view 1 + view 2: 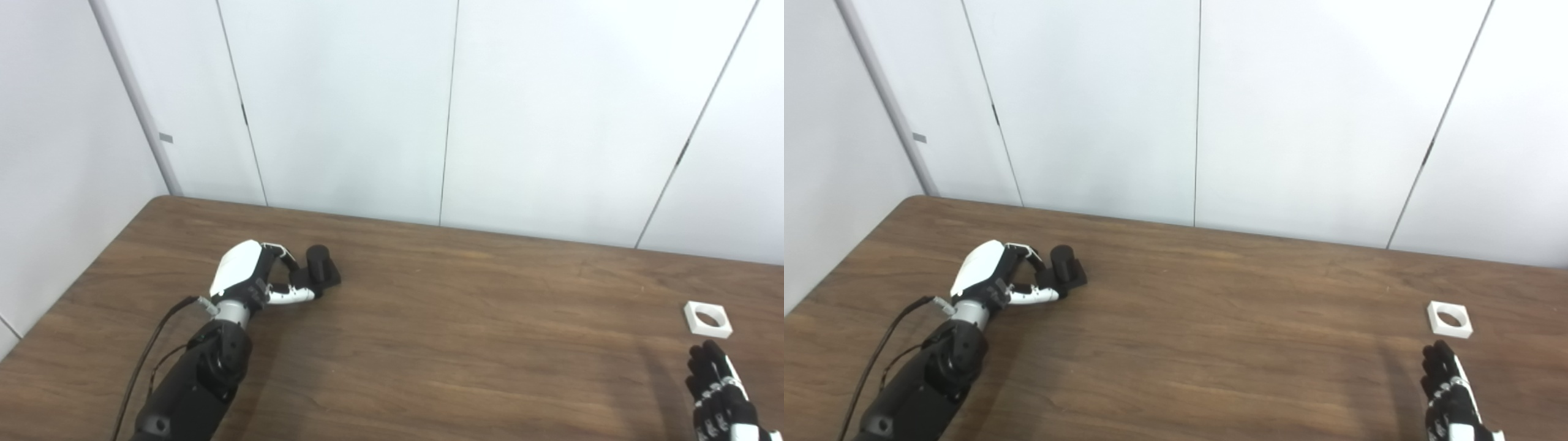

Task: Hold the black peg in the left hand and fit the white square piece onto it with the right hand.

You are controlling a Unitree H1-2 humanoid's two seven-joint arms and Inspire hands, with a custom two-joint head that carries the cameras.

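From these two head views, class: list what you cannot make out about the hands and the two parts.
1. Right hand: cut off by the bottom edge in both views; the palm is unseen.
2. Left hand on the black peg: its fingers hide the peg's near side, so a firm hold cannot be confirmed.
3. White square piece: too small to judge whether its hole matches the peg.
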